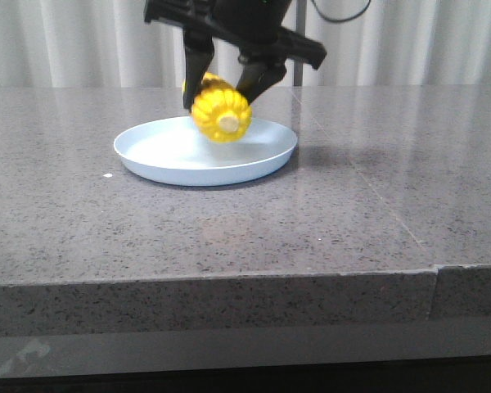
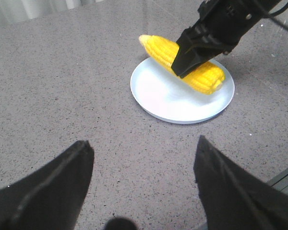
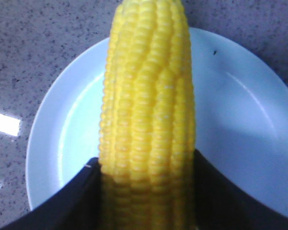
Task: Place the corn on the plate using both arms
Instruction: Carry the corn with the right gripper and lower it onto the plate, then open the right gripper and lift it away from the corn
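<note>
- The corn is clamped between the two fingers of the right gripper and is held over the plate, its pale cut end turned toward the front camera.
- In the front view the cob's lower edge is seen just above the plate's floor; whether it touches cannot be told.
- In the right wrist view the corn is flanked by a black finger on each side, with the plate beneath it.
- The plate is set on a speckled grey stone table.
- The left gripper is seen with its fingers spread apart and nothing between them, well back from the plate.
- From the left wrist view the cob is seen held diagonally over the plate, its tapered end past the rim.
</note>
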Available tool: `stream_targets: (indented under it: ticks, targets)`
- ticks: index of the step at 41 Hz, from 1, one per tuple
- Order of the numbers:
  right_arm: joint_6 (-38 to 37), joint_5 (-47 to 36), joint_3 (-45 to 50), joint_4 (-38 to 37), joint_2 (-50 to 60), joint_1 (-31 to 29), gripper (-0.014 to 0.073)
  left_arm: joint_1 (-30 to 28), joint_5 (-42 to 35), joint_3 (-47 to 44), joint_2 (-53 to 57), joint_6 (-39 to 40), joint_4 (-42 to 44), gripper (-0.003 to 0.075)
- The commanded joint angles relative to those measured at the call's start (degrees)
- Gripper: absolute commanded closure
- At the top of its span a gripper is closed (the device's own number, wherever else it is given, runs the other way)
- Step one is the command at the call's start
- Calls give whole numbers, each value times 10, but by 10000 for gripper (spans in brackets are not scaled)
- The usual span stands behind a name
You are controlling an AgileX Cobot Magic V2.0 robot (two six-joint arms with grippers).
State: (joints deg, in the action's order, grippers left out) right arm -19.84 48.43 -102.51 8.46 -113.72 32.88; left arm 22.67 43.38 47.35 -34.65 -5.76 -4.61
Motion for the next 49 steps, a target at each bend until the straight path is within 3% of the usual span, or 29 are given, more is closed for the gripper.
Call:
stream_targets:
  ticks: [1, 8, 11, 24, 33, 49]
  targets:
    - [-6, -36, -17, -2, 20, -1, 185, -1, -40, 14, -2, 5, -7, 283]
    - [-6, -42, -19, -3, 28, -1, -27, -1, -40, 14, -2, 5, -7, 283]
    - [-3, -39, -19, -17, 44, -1, -72, -1, -40, 14, -2, 5, -7, 283]
    - [118, 49, 2, -78, 193, -1, -50, -1, -40, 14, -2, 5, -7, 283]
    - [156, 46, 124, -81, 355, -1, -50, -1, -40, 14, -2, 5, -7, 283]
    - [156, 37, 336, -92, 636, -1, -50, -1, -40, 14, -2, 5, -7, 283]
